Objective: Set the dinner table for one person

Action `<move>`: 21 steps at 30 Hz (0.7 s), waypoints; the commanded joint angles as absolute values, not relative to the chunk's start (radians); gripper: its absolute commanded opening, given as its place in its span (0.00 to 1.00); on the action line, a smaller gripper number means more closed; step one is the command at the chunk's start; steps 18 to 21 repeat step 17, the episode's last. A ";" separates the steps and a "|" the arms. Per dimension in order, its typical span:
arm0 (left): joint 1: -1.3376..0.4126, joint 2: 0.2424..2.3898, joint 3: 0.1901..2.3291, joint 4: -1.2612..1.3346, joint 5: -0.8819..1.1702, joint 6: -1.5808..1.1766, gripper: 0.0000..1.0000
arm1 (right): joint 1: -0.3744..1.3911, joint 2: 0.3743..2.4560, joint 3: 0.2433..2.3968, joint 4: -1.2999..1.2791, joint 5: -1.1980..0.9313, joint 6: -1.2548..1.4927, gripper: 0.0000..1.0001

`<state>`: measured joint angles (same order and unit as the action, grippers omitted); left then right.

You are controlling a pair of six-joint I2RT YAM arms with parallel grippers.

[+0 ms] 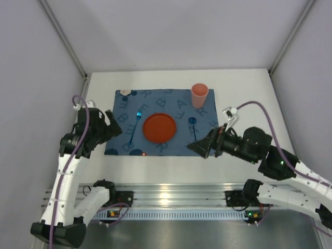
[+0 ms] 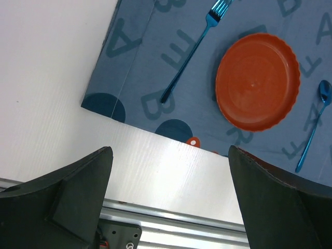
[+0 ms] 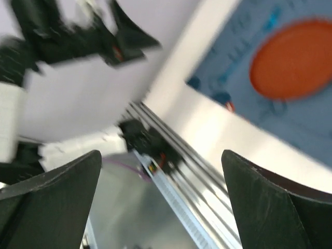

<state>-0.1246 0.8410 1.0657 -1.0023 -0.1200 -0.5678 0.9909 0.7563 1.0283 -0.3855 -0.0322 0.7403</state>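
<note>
The dinner table (image 2: 52,78) lies below the spread left end effector (image 2: 170,151)

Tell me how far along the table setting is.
Looks nearly done. On the placemat sit the orange plate, centred, the fork left of it, the spoon right of it and the pink cup at the far right corner. Nothing is in hand: left hand and right hand are open and empty. Left: probably only pulling the arms back; I cannot identify the small pale item at the mat's far left corner.
</note>
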 commanded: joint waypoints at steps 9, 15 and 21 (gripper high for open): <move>-0.132 0.810 1.161 -0.937 -0.160 -0.459 0.98 | 1.158 0.357 0.805 -0.699 0.241 0.928 1.00; -0.132 0.784 1.166 -0.969 -0.186 -0.465 0.98 | 1.160 0.437 0.862 -0.712 0.189 0.830 1.00; -0.132 0.790 1.180 -0.973 -0.186 -0.448 0.98 | 1.160 0.455 0.868 -0.713 0.193 0.816 1.00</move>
